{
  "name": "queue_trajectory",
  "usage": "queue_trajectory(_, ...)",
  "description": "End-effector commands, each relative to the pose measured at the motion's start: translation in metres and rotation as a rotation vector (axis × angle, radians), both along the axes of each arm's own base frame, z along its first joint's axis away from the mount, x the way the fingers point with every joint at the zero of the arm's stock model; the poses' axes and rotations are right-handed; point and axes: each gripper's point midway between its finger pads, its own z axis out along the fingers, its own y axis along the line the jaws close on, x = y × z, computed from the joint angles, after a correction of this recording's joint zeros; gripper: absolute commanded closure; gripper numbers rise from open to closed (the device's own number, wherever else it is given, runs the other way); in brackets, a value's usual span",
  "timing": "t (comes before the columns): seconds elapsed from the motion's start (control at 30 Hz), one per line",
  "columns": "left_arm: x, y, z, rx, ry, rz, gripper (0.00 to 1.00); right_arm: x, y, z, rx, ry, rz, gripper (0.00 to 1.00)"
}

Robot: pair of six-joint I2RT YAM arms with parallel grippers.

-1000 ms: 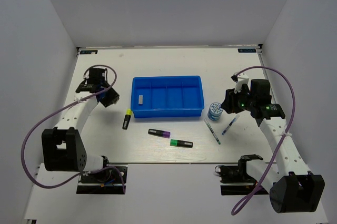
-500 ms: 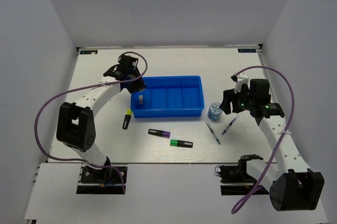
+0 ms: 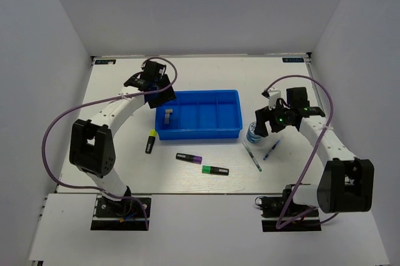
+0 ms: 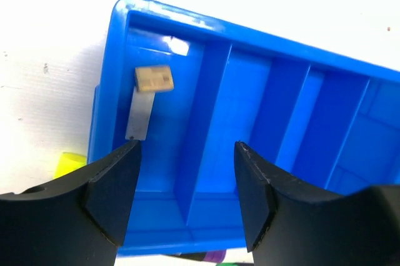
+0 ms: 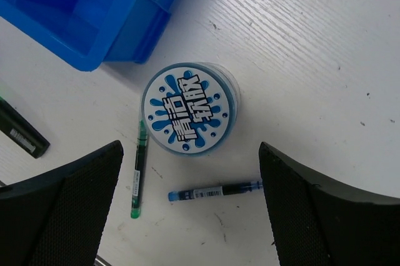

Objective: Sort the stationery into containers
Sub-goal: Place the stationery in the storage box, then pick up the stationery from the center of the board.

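The blue tray [image 3: 219, 130] [image 4: 294, 116] [image 5: 81, 10] lies mid-table. A small grey-white block [image 3: 167, 117] [image 4: 141, 113] rests in its leftmost compartment. My left gripper [image 3: 157, 93] [image 4: 186, 147] hovers open over that end, nothing between its fingers. On the table in front lie yellow [image 3: 150, 141], purple [image 3: 189, 158] and green [image 3: 215, 170] highlighters. The blue-white roll [image 3: 252, 133] [image 5: 190, 108] stands right of the tray. My right gripper [image 3: 262, 125] [image 5: 190, 147] is open wide just above it. A green pen [image 5: 138, 169] and a blue pen [image 5: 215, 191] lie beside the roll.
White walls close in the table at the back and both sides. Purple cables loop from both arms. The tray's other three compartments hold nothing I can see.
My left arm swung from the table's left side to over the tray's left end and its jaws opened. My right gripper opened wide and came down over the roll.
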Motion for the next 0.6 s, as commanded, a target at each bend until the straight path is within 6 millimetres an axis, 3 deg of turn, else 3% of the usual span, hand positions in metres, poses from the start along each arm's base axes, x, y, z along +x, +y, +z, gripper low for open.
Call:
queue_trajectory(0.0, -0.006, 0.004, 0.039, 0.007, -0.072, -0.025, 0.29, 0.013, 0.009, 0.004, 0.006, -0.096, 0.143, 0.10)
queue_trajectory(0.07, -0.019, 0.009, 0.053, 0.005, -0.096, -0.038, 0.30, 0.009, 0.015, -0.003, 0.033, -0.070, 0.194, 0.10)
queue_trajectory(0.13, -0.030, 0.013, 0.053, 0.018, -0.094, -0.055, 0.30, 0.009, 0.018, -0.009, 0.037, -0.056, 0.229, 0.10)
queue_trajectory(0.17, -0.046, 0.019, 0.059, 0.019, -0.108, -0.066, 0.30, 0.008, 0.020, -0.010, 0.049, -0.055, 0.238, 0.10)
queue_trajectory(0.23, -0.059, 0.025, 0.067, 0.024, -0.134, -0.082, 0.30, 0.006, 0.024, -0.014, 0.056, -0.062, 0.260, 0.10)
queue_trajectory(0.27, -0.072, 0.032, 0.051, 0.045, -0.093, -0.085, 0.30, 0.008, 0.024, -0.016, 0.050, -0.070, 0.262, 0.10)
queue_trajectory(0.3, -0.080, 0.035, 0.063, 0.038, -0.131, -0.091, 0.30, 0.008, 0.025, -0.018, 0.044, -0.071, 0.264, 0.10)
queue_trajectory(0.5, -0.123, 0.059, 0.038, 0.098, -0.090, -0.106, 0.30, 0.025, 0.021, -0.040, -0.030, -0.073, 0.228, 0.10)
queue_trajectory(0.57, -0.133, 0.064, 0.042, 0.100, -0.108, -0.100, 0.30, 0.025, 0.027, -0.046, -0.035, -0.060, 0.247, 0.10)
